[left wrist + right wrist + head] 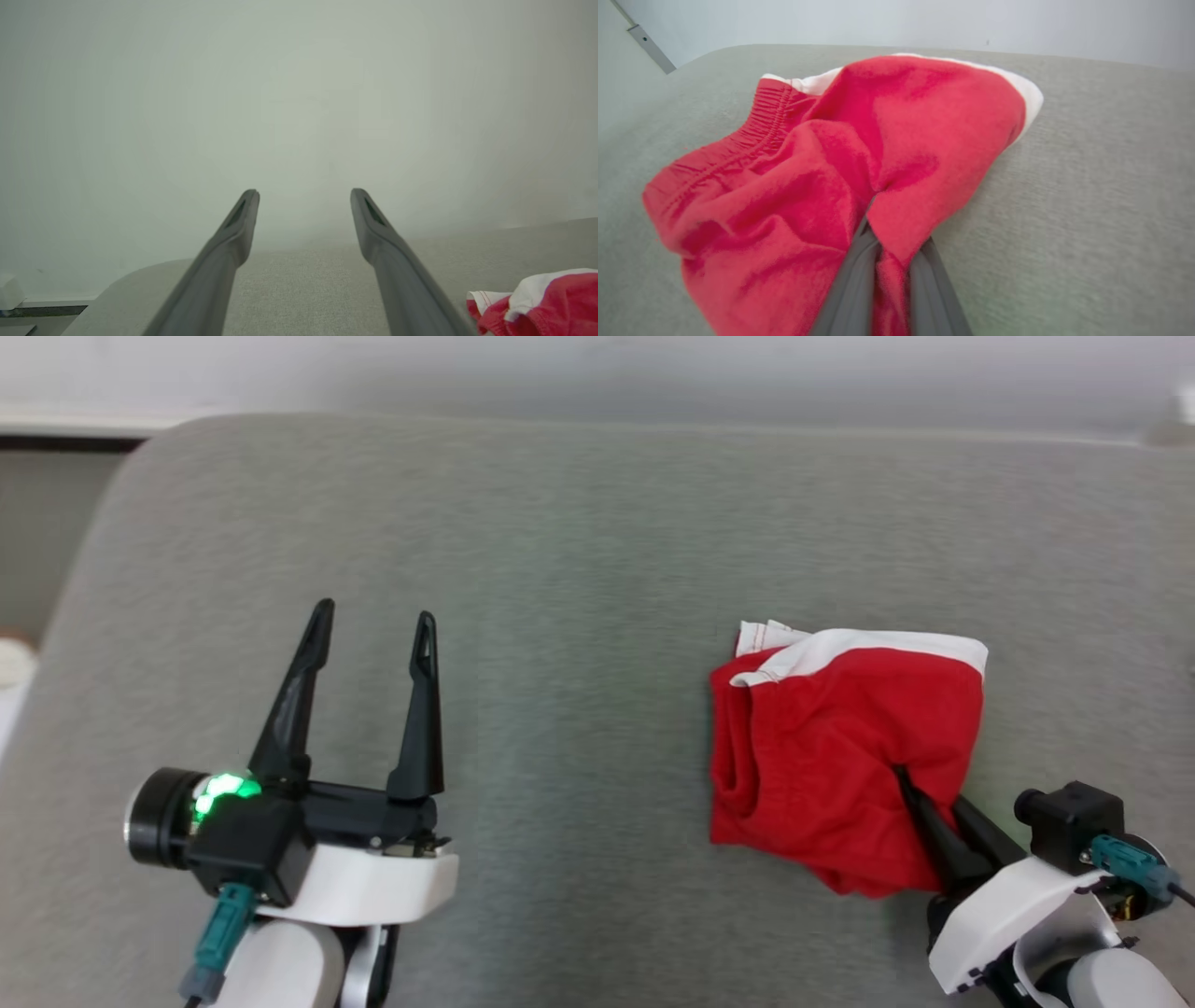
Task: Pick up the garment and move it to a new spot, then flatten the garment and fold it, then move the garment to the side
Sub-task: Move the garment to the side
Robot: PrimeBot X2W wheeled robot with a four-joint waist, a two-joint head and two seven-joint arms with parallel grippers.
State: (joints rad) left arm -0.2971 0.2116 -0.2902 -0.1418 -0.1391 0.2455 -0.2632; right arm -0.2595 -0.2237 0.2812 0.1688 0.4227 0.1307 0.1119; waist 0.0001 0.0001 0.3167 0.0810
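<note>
The right gripper had its two dark fingers pressed close together, pinching a fold of the red garment at its near right corner. In the right wrist view the cloth bunched up between the fingers, and the fingertips were buried in it, so they could not be seen.

The left gripper had its jaws spread wide with nothing between them. It hung over the left part of the bench, well apart from the garment.

The garment lay crumpled on the right part of the bench, with its white band turned toward the far edge. Grey bench showed all around it. There was a big open stretch between the garment and the left gripper, and more open room from the garment up to the far edge. The far left corner of the bench was round, and a pale wall stood behind the far edge.

The near edge and the right edge of the bench were cut off by the picture. The left wrist view was hazy, and the garment was cut off at its lower right corner. A small pale thing past the left edge of the bench was cut off too, and it was hard to tell what it was.
</note>
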